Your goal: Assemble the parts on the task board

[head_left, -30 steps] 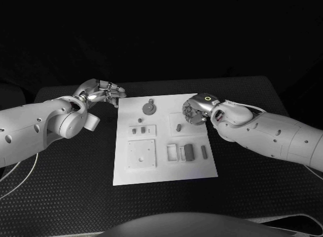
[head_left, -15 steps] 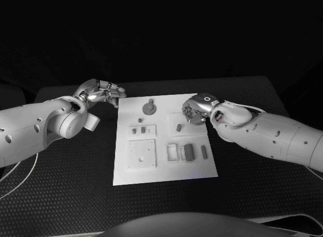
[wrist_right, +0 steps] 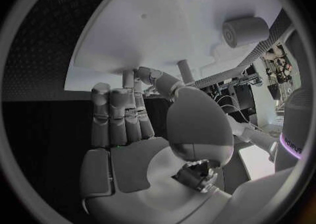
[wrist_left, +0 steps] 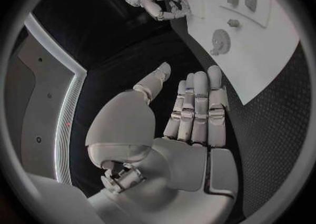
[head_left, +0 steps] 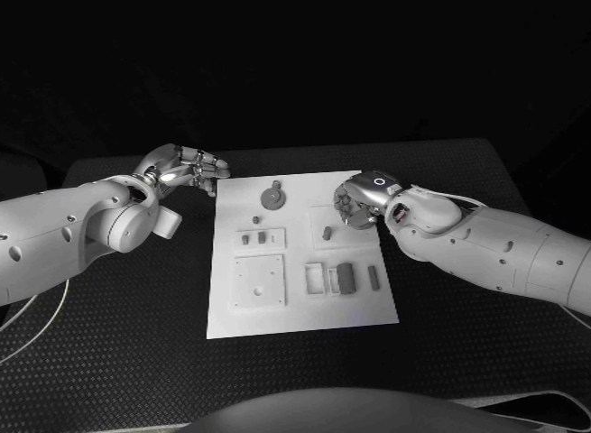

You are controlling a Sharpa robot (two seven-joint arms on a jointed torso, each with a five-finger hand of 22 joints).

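Almost nothing has moved since the earlier frames: the right hand [head_left: 359,200] has stayed in place at the task board [head_left: 360,311], and the left hand [head_left: 182,170] and the parts lie as they did.

That right hand is down at the far right part of the board, palm down, fingers bent toward a square recess there. In the right wrist view its fingers [wrist_right: 118,113] lie side by side and nearly straight, with the thumb bent across near their tips; whether anything small is pinched there I cannot tell. Beyond the fingertips that view shows a short upright peg [wrist_right: 186,70] and a thicker cylinder [wrist_right: 245,31] on the white surface.

The left hand sits off the board, just beyond its far left corner, above the black table [head_left: 126,343]. In the left wrist view its fingers [wrist_left: 197,110] are straight and held together, the thumb set apart, and it holds nothing.

On the board, a round keyhole-shaped part [head_left: 274,195] lies at the far middle, with a small peg [head_left: 257,218] just nearer. A small plate with two pegs [head_left: 260,239] lies left of centre, and a larger square plate [head_left: 259,280] sits nearer still. To the right, a small dark part [head_left: 327,233] lies beside the right hand, and three oblong parts [head_left: 345,278] stand in a row at the near right.
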